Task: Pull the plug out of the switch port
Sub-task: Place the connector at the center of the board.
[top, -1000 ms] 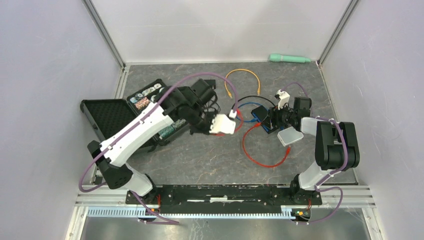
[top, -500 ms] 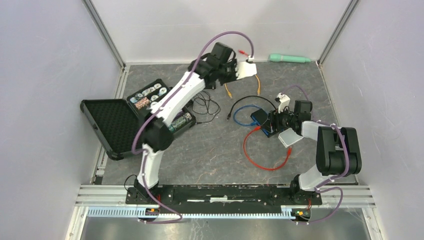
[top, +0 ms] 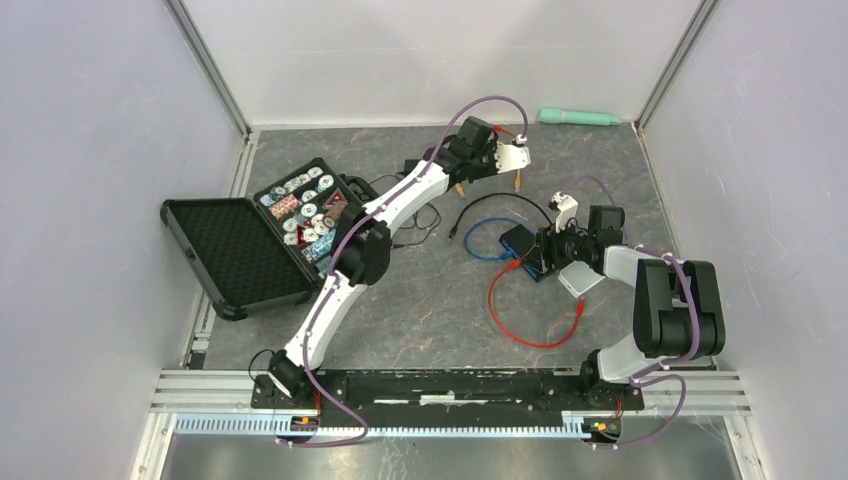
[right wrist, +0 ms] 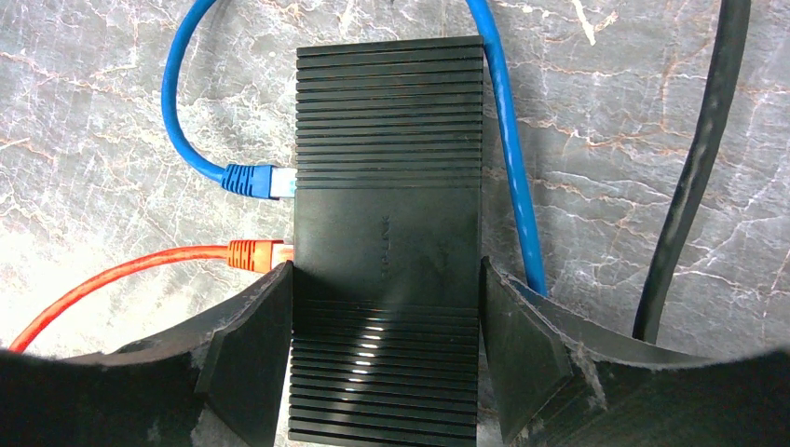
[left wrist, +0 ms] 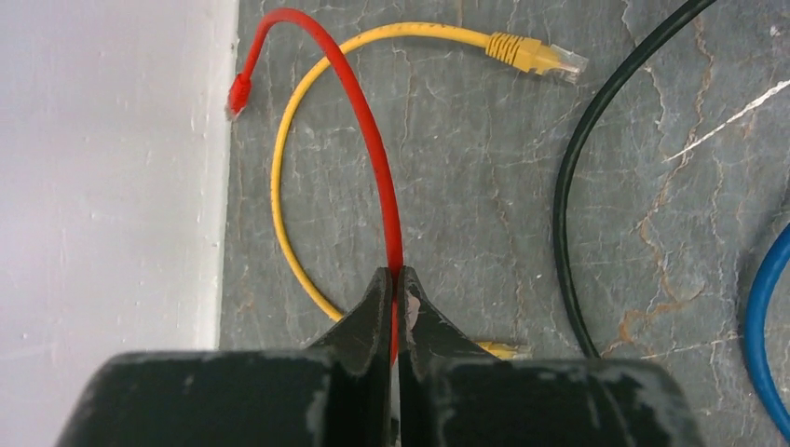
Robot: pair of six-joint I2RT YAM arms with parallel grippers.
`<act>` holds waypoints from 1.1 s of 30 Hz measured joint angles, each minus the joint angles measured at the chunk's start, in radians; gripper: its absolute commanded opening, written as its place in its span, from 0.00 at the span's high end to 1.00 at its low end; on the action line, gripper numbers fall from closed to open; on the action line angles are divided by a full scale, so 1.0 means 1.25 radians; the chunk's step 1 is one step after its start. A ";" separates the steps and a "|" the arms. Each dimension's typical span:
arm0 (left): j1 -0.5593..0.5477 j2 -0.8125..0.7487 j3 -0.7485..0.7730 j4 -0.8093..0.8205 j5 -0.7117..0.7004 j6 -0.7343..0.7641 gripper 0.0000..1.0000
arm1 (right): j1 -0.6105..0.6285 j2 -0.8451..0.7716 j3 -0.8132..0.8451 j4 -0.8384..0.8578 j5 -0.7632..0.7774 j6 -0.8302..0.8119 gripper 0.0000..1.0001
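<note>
Left gripper (left wrist: 396, 303), on my feed, pinched tight on red cable (left wrist: 373, 158) above yellow cable (left wrist: 279, 205), its plug (left wrist: 239, 93) loose beside the wall (left wrist: 102, 186); right gripper (right wrist: 384, 358) clamped across switch (right wrist: 387, 140), where I count blue plug (right wrist: 256, 179) and orange plug (right wrist: 253, 253) seated in its side ports.

The left arm (top: 400, 195) is stretched long, reaching past the switch (top: 520, 240) on its far left. The left gripper (left wrist: 393, 279) is closed, pinching a red cable (left wrist: 373, 149). The right arm (top: 665, 300) is folded near-right of the switch. The right gripper (right wrist: 387, 289) straddles it, fingers (right wrist: 251, 345) against both sides.
</note>
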 measured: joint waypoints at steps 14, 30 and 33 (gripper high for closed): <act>-0.049 0.042 0.000 0.025 -0.003 -0.045 0.41 | 0.000 -0.012 -0.009 0.000 0.000 0.000 0.93; 0.021 -0.205 -0.268 -0.012 0.038 -0.339 0.00 | 0.000 -0.052 -0.011 -0.001 -0.009 0.000 0.92; 0.051 -0.319 -0.322 -0.019 0.093 -0.418 0.00 | 0.000 -0.052 -0.011 -0.002 -0.015 0.000 0.92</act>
